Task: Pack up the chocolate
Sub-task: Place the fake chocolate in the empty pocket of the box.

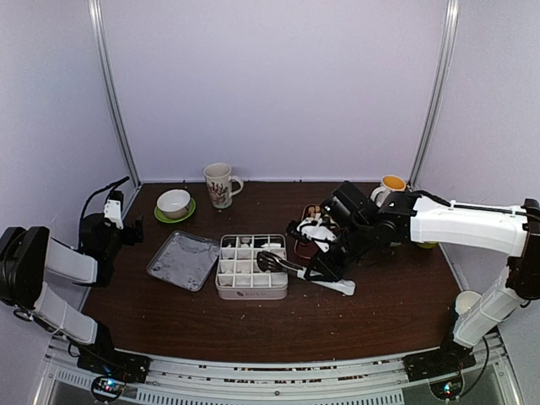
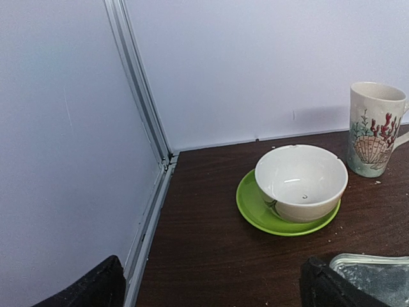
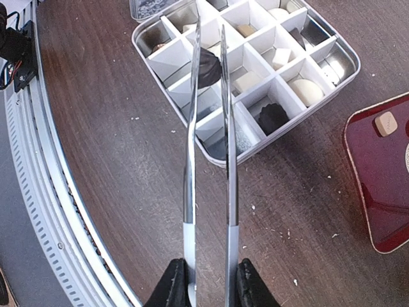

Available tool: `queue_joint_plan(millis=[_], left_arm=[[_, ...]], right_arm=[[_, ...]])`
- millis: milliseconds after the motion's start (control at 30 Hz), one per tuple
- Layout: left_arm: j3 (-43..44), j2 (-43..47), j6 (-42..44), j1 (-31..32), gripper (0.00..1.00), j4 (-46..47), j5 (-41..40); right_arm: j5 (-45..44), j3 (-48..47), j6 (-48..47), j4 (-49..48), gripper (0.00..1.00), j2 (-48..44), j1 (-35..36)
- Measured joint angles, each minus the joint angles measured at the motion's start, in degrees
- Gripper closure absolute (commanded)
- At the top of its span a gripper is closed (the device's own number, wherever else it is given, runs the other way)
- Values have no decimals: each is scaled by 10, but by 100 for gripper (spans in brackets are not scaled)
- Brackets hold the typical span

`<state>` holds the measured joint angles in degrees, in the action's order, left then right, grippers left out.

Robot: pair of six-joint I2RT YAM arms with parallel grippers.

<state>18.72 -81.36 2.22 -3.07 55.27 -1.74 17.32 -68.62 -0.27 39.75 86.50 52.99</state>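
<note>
Chocolate in small bite-sized pieces, dark brown, tan and cream, mostly one to a cell in a tin box [image 3: 291, 115] with white dividers, near the middle of the worktop [image 1: 380, 321]. Several cells bare and shiny.

One dark lump [image 3: 208, 67], rounded and matt, pinched between the tips of the white-handled metal tongs [image 3: 227, 160], over the cells on the right side of the box. Which cell, and whether touching a divider, impossible to tell.

Lower in the box, toward its right side: a frilled dark piece [image 3: 273, 117], almost black, and next to it a smooth cream oval [image 3: 307, 91]. Further in, a white block [image 3: 280, 56] and a tan piece [image 3: 246, 29].

Just off the box's right side, a red tray [image 3: 377, 185] with a pale tan cube [image 3: 385, 123] on it.

Right claw [image 3: 208, 284] clenched on the tongs' handle end, black fingers [image 3: 169, 284] pressing both blades nearly together.

Left claw [image 2: 211, 291] released, spread wide and holding nothing, by the worktop's left edge, facing a white bowl [image 2: 300, 182] on a green saucer [image 2: 255, 204] and a shell-printed mug [image 2: 374, 128] near the far edge.
</note>
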Motion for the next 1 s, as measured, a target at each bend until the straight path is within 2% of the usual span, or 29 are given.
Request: queue_joint_plan(millis=[500,800,1000], left_arm=[[0,0,0,0,2,0,0],[0,0,0,0,2,0,0],[0,0,0,0,2,0,0]], right_arm=[[-5,0,-16,-7,64,16,15],[-13,0,-15,-20,64,16,16],[-56,20,-3,-46,65,-3,16]])
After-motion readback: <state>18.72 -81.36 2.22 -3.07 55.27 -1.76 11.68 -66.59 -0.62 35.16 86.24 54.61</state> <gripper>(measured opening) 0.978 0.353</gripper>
